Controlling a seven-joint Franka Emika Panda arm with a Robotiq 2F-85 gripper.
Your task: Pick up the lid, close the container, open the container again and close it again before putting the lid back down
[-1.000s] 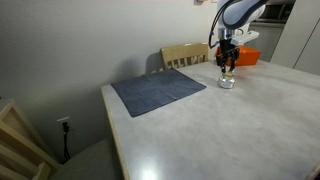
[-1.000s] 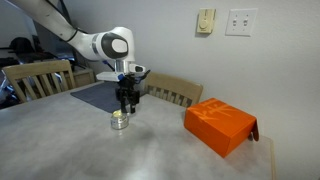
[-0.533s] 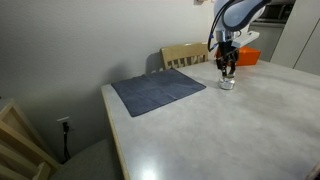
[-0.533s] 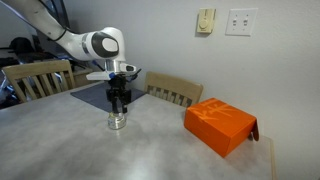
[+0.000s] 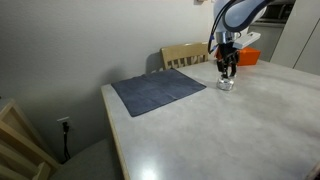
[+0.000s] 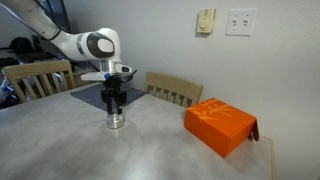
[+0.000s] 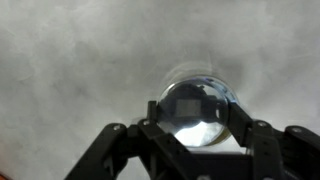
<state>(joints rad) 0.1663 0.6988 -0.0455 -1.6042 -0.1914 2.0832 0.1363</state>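
Observation:
The lid is a pale shiny round disc, and my gripper is shut on it, one finger on each side of its rim. The container, a small squat clear jar, stands on the grey table straight under the gripper. In the wrist view the container's rim shows as a faint ring just past the lid's edge. In an exterior view the gripper hangs just above the jar. Whether the lid touches the jar's rim I cannot tell.
An orange box lies on the table to one side of the jar, also seen behind the arm. A dark grey mat covers the table's other part. Wooden chairs stand at the table's edge.
The gripper with the lid has shifted sideways to stand right over the jar. The jar itself has moved slightly.

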